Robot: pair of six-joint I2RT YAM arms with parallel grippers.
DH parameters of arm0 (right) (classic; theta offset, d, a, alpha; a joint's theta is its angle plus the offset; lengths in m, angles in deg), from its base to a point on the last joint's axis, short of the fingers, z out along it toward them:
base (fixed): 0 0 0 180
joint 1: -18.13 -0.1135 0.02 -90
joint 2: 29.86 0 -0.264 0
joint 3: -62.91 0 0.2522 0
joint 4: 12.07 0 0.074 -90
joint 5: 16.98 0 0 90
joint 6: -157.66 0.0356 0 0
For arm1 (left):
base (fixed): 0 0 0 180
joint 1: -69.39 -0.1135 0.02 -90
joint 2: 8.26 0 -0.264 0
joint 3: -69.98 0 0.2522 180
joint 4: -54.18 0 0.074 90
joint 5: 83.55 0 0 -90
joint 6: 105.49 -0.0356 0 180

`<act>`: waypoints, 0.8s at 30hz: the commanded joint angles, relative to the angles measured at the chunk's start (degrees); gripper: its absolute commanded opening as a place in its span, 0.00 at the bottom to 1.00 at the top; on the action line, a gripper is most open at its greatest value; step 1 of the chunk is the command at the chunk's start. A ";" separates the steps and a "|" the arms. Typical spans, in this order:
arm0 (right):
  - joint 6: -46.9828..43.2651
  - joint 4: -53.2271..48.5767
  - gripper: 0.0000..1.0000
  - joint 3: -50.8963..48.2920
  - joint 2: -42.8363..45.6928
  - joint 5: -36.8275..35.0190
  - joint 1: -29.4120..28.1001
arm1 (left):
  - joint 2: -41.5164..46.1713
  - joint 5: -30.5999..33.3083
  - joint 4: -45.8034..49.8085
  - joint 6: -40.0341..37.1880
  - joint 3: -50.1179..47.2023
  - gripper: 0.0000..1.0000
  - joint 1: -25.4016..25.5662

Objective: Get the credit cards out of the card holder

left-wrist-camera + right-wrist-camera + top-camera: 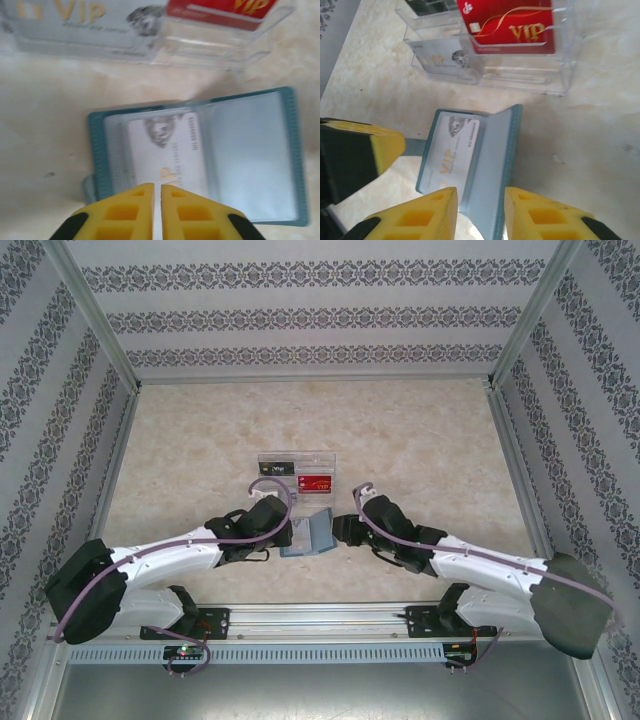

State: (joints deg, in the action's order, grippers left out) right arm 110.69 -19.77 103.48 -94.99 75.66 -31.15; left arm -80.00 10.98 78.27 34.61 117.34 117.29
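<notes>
Beige marbled counter (420,430) carries the card holder (308,535), lying open near the front edge between both arms, a white card (170,150) in its left panel. The left pincer (156,192) is nearly closed over that card's near edge. The right pincer (481,195) is partly open astride the right panel. A clear tray (560,75) stands behind.

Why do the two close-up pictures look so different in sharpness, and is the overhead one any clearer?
Left wrist view: soft all over, with the clear tray and the print on the card inside the card holder smeared. Right wrist view: crisper, with VIP on the red card readable. Top external view: even, soft light, but everything is small.
</notes>
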 commanded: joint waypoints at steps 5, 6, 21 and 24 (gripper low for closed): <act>-1.78 1.52 0.28 8.76 -10.85 6.95 -3.30 | -3.64 -3.82 -3.62 -1.76 -0.73 0.05 -0.88; -1.51 1.74 0.27 9.86 -12.63 7.51 -3.42 | -4.14 -4.15 -4.08 -1.64 -0.62 0.05 -0.88; 3.04 4.89 0.23 11.47 -25.56 9.74 -2.19 | -8.25 -5.03 -5.78 0.40 -2.49 0.02 -0.88; 3.86 6.37 0.22 10.51 -26.44 10.49 -1.78 | -9.05 -5.08 -5.10 0.86 -2.40 0.00 -0.83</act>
State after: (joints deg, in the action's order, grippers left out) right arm 112.91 -15.81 115.06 -120.47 84.73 -33.68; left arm -87.54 6.42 72.81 34.48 115.99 116.90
